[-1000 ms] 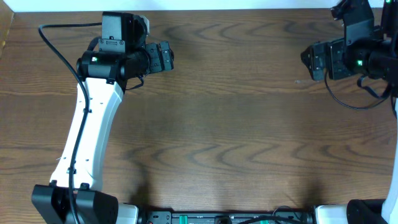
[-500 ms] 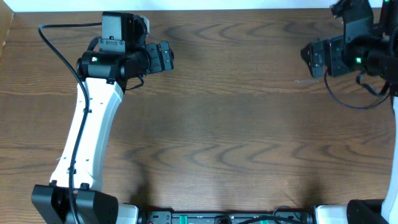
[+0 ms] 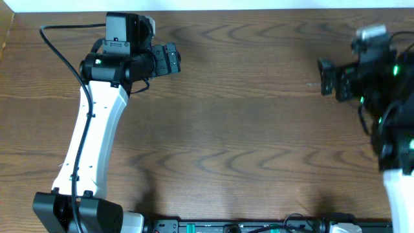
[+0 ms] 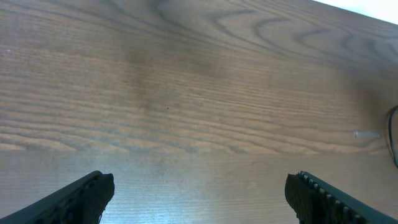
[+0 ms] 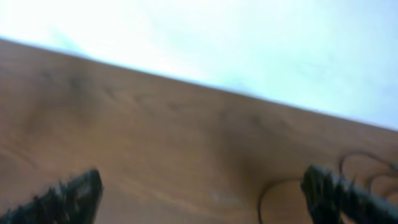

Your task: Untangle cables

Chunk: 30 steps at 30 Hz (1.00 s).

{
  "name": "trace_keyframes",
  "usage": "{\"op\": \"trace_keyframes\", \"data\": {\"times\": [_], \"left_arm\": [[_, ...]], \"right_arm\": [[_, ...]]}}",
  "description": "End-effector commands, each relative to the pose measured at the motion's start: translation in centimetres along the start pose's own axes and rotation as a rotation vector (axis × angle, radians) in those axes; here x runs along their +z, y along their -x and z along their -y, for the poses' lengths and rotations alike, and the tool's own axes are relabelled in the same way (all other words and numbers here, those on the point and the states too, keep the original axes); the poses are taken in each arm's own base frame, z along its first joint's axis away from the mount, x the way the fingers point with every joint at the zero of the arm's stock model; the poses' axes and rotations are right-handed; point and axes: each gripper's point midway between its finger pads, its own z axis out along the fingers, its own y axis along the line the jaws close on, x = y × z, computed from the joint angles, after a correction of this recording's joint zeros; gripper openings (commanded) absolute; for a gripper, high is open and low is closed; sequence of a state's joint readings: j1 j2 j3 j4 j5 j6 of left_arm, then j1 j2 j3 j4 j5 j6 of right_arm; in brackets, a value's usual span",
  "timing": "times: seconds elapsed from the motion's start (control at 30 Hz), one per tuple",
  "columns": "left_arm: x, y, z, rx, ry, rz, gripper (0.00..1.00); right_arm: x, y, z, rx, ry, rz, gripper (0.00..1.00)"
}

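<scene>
**Fig.** Wood-grain table (image 3: pixel 246 129), overhead + both wrist cams.

- **Left arm** (image 3: pixel 97 123): white link runs from the table's near-left edge toward its far-left corner.
- **Left gripper** (image 3: pixel 173 59): over the table's far-left part, pointing toward the table's centre. Jaws released, wide apart, nothing btwn them. Left wrist cam shows both fingers (image 4: pixel 87 196) w/ only bare table btwn.
- **Right gripper** (image 3: pixel 325 77): over the table's far-right part, also pointing toward the table's centre. Jaws likewise released & empty. Right wrist cam (blurred) shows fingers (image 5: pixel 68 196) spread, table & part of a thin dark loop btwn them.
- **Fleck** (image 3: pixel 312 84): small, pale, lying on the table just beside the right gripper's tips.
- **Cables**: position cannot be told from these views. Thin dark loops (image 5: pixel 268 186) show over the table's far part, close to one right finger in right wrist cam. They are too blurred to tell cable from arm wiring.
</scene>
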<state>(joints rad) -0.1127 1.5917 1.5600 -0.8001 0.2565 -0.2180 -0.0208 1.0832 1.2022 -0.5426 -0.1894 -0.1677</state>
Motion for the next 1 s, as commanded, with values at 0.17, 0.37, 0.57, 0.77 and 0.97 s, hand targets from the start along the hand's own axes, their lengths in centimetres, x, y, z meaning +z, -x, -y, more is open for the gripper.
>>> {"op": "trace_keyframes", "data": {"times": [0.17,0.37,0.57,0.77,0.97], "left_arm": [[-0.3,0.4,0.0,-0.004,0.001,0.014,0.94],[-0.4,0.4,0.0,-0.004,0.001,0.014,0.94],[-0.4,0.4,0.0,-0.004,0.001,0.014,0.95],[-0.3,0.4,0.0,-0.004,0.001,0.014,0.94],[-0.4,0.4,0.0,-0.004,0.001,0.014,0.94]], "right_arm": [[-2.6,-6.2,-0.3,-0.039,-0.077,0.226,0.99],[-3.8,-10.4,-1.4,-0.067,-0.101,0.357,0.99],[-4.8,-13.4,-2.2,-0.089,-0.119,0.461,0.99],[-4.9,-15.6,-2.7,-0.099,-0.124,0.508,0.99],[-4.3,-17.1,-2.9,-0.091,-0.114,0.485,0.99]]}}
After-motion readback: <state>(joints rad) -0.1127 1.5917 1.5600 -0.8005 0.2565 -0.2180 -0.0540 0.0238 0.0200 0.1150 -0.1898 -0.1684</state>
